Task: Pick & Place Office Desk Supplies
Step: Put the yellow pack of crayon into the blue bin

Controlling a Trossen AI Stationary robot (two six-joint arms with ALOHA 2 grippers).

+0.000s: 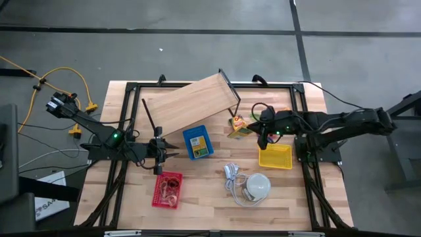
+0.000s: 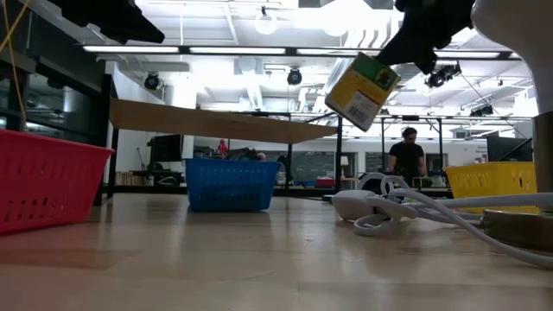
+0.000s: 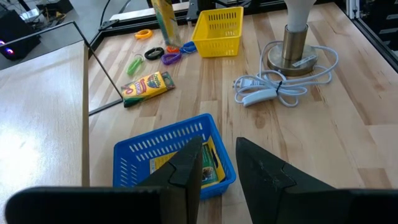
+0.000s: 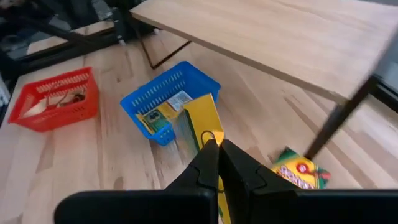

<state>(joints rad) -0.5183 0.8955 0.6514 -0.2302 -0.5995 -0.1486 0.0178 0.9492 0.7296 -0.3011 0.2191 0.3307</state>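
1. The right gripper [image 4: 214, 149] is pinched shut on the end of a yellow crayon packet [image 4: 200, 124], which hangs tilted in the air (clear of the table) between the yellow basket [image 1: 275, 157] and the blue basket [image 1: 197, 143].
2. With only an edge in the grip, the packet could slip or swing.
3. The raised wooden board [image 1: 189, 102] and its black leg [image 4: 339, 118] stand close by; a second crayon packet [image 3: 147, 88] and coloured clips [image 3: 155, 54] lie on the table.
4. The left gripper [image 3: 217, 165] waits part open near the blue basket.
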